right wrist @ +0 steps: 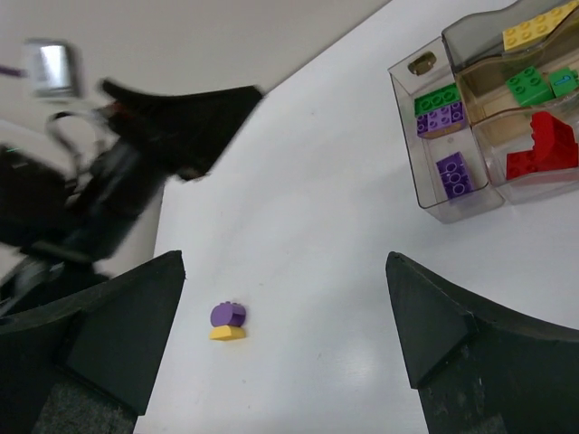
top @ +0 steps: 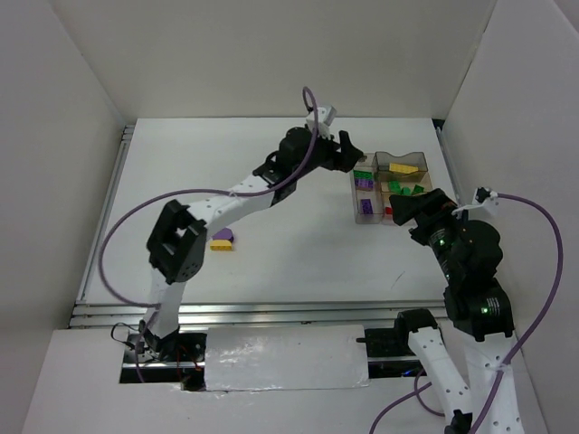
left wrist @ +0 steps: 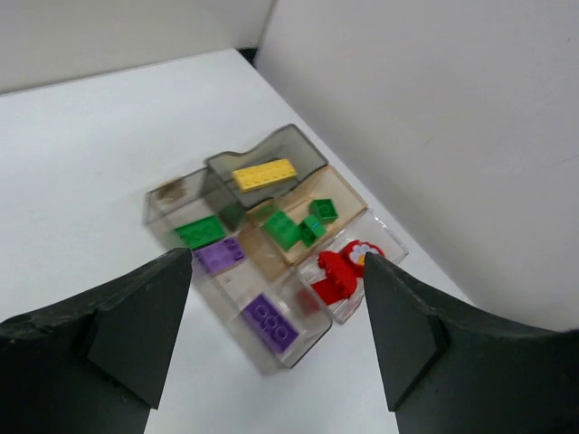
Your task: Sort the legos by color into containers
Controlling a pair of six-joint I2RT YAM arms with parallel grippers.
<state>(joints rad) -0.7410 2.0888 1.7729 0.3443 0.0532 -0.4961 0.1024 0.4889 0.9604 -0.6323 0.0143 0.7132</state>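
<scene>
From above, the left gripper (top: 348, 155) is hanging open and empty, with the tray (top: 403, 155) just past its jaws. The right gripper (top: 407, 210) is gaping empty too, and the tray's near side is right at its jaws. If either arm is swinging carelessly, it could be knocking the tray away.

In the left wrist view, the tray is lying between the open jaws. A green brick (left wrist: 201, 231) is sitting beside a purple brick (left wrist: 220, 255), maybe in one box, so colours may be mixing.

In the right wrist view, a purple and yellow pair (right wrist: 228, 322) is lying on the table (right wrist: 317, 226) between the open jaws, close to one. They look stuck together, so dropping both in one box would be wrong.
</scene>
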